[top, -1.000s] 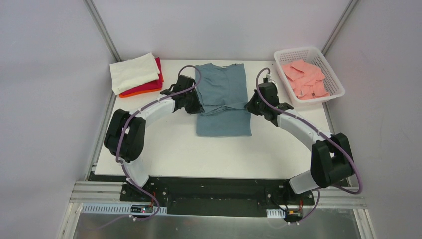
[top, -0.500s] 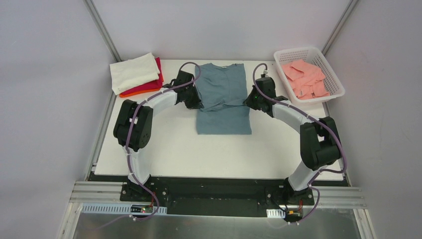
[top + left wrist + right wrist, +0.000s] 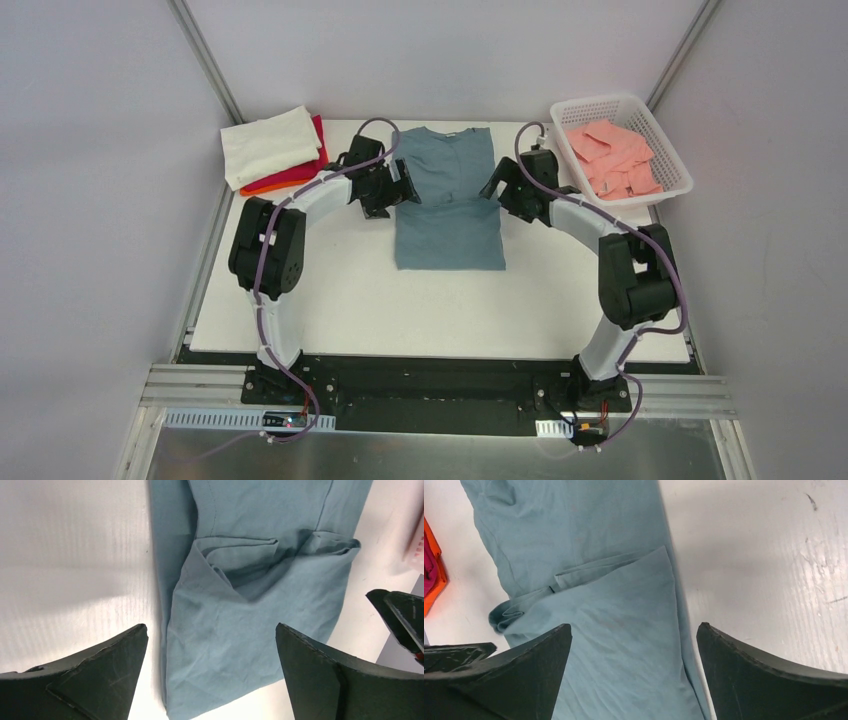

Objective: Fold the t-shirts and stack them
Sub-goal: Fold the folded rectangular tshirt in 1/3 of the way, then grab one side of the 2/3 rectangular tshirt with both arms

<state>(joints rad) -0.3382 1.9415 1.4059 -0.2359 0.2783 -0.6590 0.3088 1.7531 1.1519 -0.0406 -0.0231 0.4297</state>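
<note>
step: t-shirt [image 3: 447,215] mid-fold
left gripper [image 3: 403,186], right gripper [image 3: 494,188]: spread, empty, at 9 and 3 o'clock
next: likely grasp 6 o'clock hem

- The white desk [image 3: 350,300] is a flat rectangle, with scuff marks showing in the right wrist view.
- A blue-grey t-shirt [image 3: 450,215] lies at the middle of the far half, collar towards the far edge and a rumpled fold across its middle.
- A stack of folded t-shirts [image 3: 270,145] sits at the far left corner, with the orange one [image 3: 262,186] at the bottom.
- A white lattice basket [image 3: 598,101] stands at the far right corner, well apart from the blue-grey t-shirt.
</note>
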